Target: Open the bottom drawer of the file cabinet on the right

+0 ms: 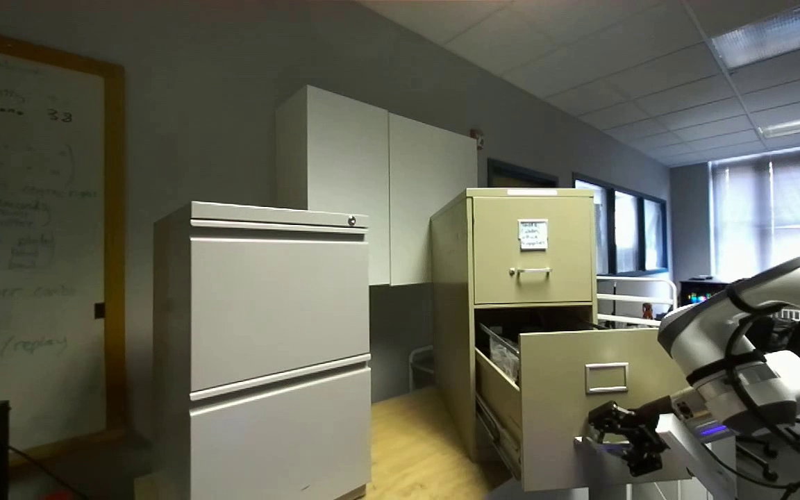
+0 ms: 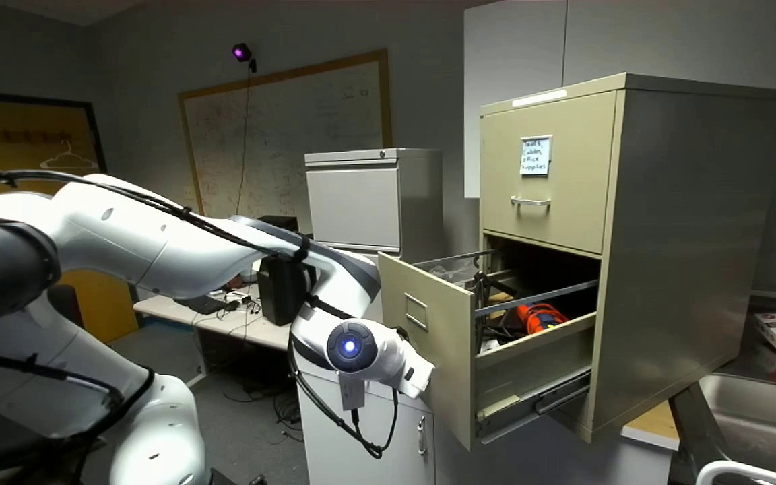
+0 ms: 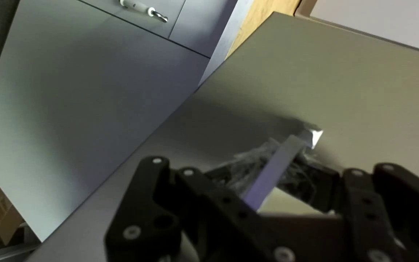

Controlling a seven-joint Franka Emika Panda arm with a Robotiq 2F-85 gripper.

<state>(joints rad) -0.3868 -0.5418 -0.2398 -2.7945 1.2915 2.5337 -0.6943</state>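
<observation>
Exterior view: sink (image 2: 762, 407) beside file cabinet (image 2: 684, 256)

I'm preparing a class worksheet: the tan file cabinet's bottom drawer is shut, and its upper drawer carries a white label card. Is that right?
Not quite: the bottom drawer is pulled open, as both exterior views show. The upper drawer does carry the white label card.

Daylight whitens the window (image 1: 782, 201) and ceiling lights (image 1: 782, 33) glow in an exterior view, while the whiteboard (image 1: 32, 264) sits in gloom. In the wrist view, the handle (image 3: 280, 163) catches a bright glint, soft shadow spreads from it toward the edge of the bottom drawer (image 3: 326, 80), and the gripper (image 3: 271, 178), dark, blurs in the foreground.
</observation>
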